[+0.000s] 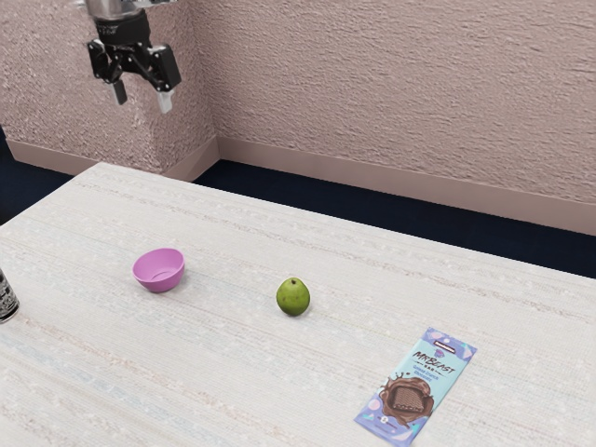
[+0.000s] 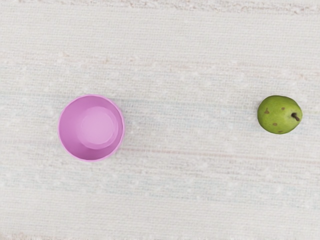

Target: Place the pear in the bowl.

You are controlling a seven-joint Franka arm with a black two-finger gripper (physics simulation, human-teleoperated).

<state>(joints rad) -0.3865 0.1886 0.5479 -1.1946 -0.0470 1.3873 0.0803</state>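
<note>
Gripper (image 1: pixel 142 102) hangs high, fingers (image 1: pixel 165 101) parted; pear (image 1: pixel 293 298) sits outside 1 pink bowl (image 1: pixel 159 281).

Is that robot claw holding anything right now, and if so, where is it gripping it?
Nothing is held: the gripper hovers open and empty above the table.

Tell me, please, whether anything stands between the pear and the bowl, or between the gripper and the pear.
Nothing visible does. Between the pear and the bowl I see only bare table. The gripper hangs open above the table, with nothing visible between it and the pear.
</note>
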